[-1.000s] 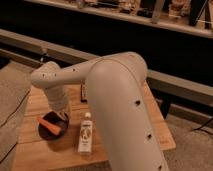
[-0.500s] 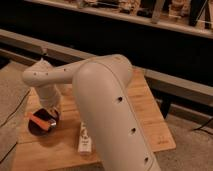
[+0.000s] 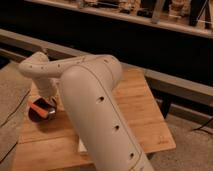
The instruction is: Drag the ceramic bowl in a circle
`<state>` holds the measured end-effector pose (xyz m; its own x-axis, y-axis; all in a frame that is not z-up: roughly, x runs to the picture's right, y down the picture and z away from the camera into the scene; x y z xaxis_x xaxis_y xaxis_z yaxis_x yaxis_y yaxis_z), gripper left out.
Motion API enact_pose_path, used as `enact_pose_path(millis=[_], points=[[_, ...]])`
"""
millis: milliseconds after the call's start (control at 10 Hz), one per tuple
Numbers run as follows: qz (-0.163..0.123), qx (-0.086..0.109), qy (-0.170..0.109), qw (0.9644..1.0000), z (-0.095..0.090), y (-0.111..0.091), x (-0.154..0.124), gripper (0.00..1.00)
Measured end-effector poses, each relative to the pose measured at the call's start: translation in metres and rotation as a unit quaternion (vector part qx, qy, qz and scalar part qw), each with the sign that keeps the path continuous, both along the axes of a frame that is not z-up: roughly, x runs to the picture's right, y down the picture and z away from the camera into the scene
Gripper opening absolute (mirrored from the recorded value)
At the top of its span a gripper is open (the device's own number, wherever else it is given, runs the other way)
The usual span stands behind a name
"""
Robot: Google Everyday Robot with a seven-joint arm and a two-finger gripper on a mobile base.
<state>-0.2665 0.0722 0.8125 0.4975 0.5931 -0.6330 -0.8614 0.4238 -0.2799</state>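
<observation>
the small round dark brown shiny bowl (image 3: 36, 114) is above the light wooden counter (image 3: 142, 107). it is close to the counter's left edge, about halfway between the far side and the near side. an orange-red piece (image 3: 36, 105) lies inside the bowl, on its left part. the bowl looks level in the air, not tipped.

the end effector (image 3: 50, 106) is down at the right side of the bowl. it looks like it touches the bowl or dips into it there, but the spot is dark and i cannot tell which. i also cannot tell if the end effector is wide, narrow or holding the bowl.

the big white robot arm (image 3: 95, 107) fills the middle of the view. it comes up from the bottom edge and leans back over the counter. it bends at a fat round joint and runs left to a second round joint (image 3: 37, 67) above the bowl. from there it drops down to the end effector. small dark holes dot its white shell. the arm hides much of the middle of the counter.

a small pale bit of something (image 3: 81, 146) peeks out at the arm's left side, near the front of the counter. i cannot tell what it is.

a thin dark cable (image 3: 14, 112) lies on the grey floor (image 3: 12, 85) left of the counter. behind the counter runs a long pale rail (image 3: 165, 80), with a dark wall above it.
</observation>
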Motion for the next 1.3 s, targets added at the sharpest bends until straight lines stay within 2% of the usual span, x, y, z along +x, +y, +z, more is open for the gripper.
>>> enact_pose_path(millis=[100,400,500,700,1000,1300], points=[[0.0,0.004,0.01,0.9999,0.005,-0.004,0.007,0.0],[-0.012,0.011,0.062,0.9979,0.021,-0.013,0.059,0.0],[-0.023,0.009,0.079,0.9965,0.021,-0.014,0.084,0.0],[-0.037,0.0,0.094,0.9949,0.016,-0.011,0.112,0.0],[-0.048,-0.029,0.09,0.9943,-0.007,0.01,0.132,0.0],[-0.059,-0.071,0.038,0.995,-0.047,0.047,0.109,0.0]])
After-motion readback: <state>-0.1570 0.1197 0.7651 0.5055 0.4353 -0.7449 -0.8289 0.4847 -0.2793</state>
